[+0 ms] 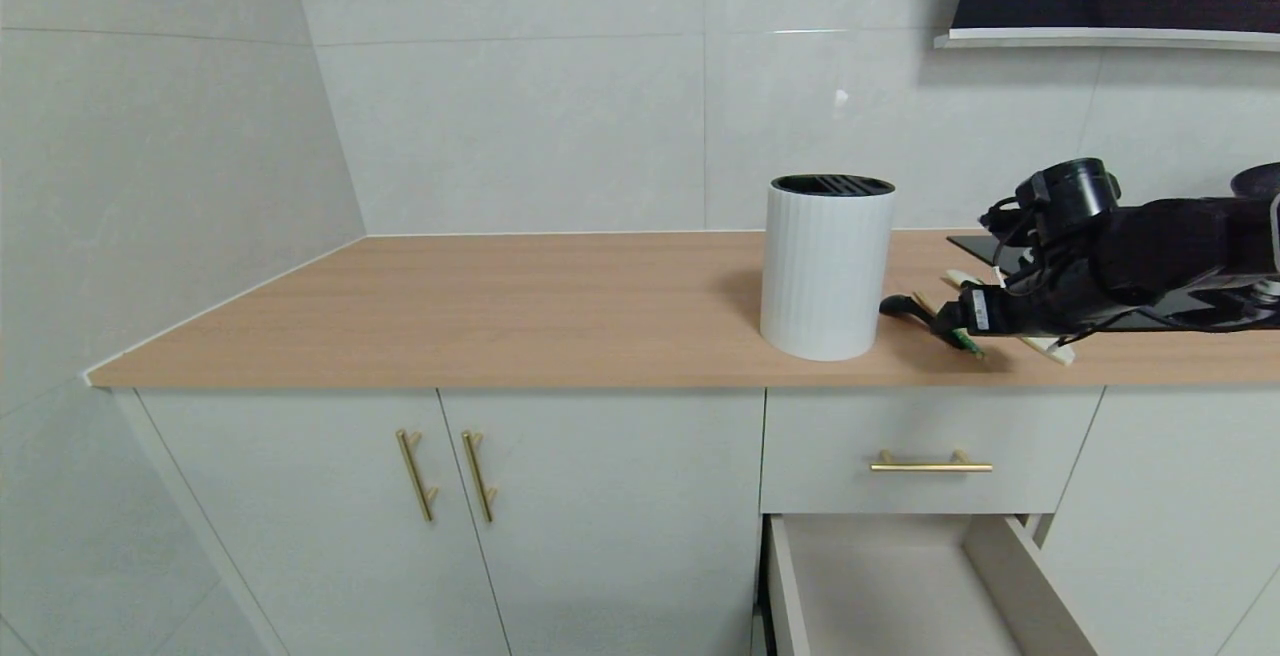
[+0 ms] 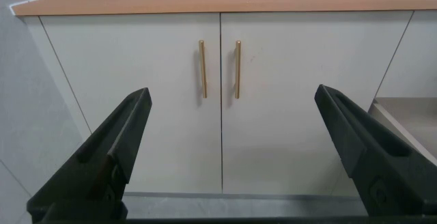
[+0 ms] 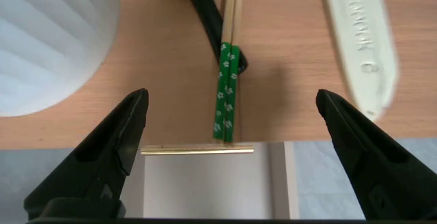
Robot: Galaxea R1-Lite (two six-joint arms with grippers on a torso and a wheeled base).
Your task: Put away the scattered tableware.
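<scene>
Over the countertop, right gripper spread wide above green-tipped chopsticks, beside white ribbed holder, left gripper likewise parted, facing cabinet doors

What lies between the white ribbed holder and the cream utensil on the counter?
A pair of green-tipped chopsticks and a black utensil, crossed, as the right wrist view shows.

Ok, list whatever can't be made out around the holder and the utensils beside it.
Chopsticks: far ends cut off by the right wrist view's edge; the right arm covers most of them in the head view.
Black utensil: working end cut off by the same edge, kind unclear.
Cream utensil: one end cut off there too.
Holder: inside hidden by its slotted top, head view.
Drawer: front cut off by the head view's bottom edge.
</scene>
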